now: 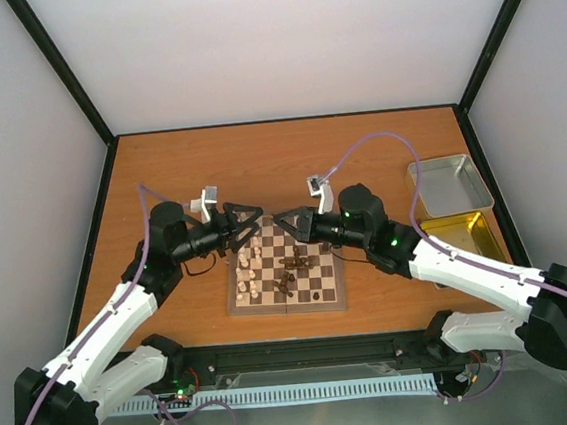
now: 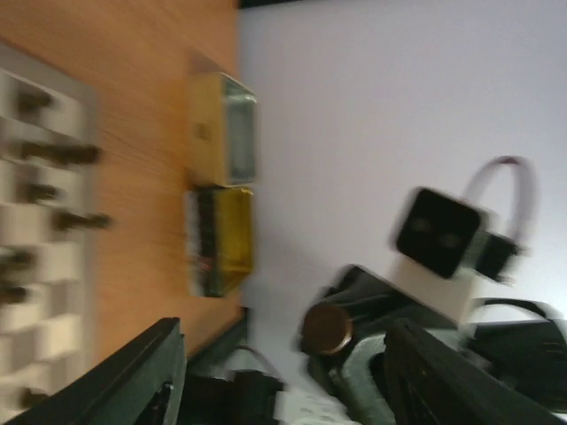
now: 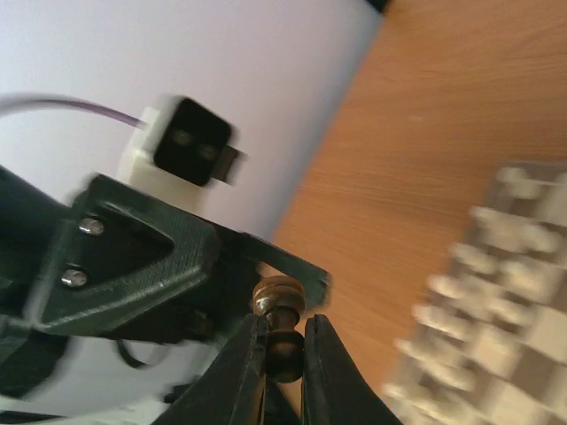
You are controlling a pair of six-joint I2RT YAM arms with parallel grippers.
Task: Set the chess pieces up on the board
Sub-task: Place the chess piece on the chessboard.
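Observation:
The board (image 1: 317, 295) lies between the arms. Cream chessmen stand on its left half and some dark chess pieces (image 1: 297, 264) near its middle. Both grippers meet tip to tip above the board's far edge. My right gripper (image 3: 285, 341) is shut on a dark brown pawn (image 3: 282, 299), whose round base points at the left gripper. My left gripper (image 2: 283, 354) is open, its fingers (image 2: 133, 381) standing wide on either side of the pawn's base (image 2: 328, 328) without touching it. In the top view the left gripper (image 1: 256, 220) faces the right gripper (image 1: 283, 223).
A silver tray (image 1: 449, 184) and a yellow tray (image 1: 463, 230) sit at the table's right edge. In the left wrist view the silver tray (image 2: 226, 128) and the yellow tray (image 2: 220, 239) show blurred. Black frame posts and white walls close in the table.

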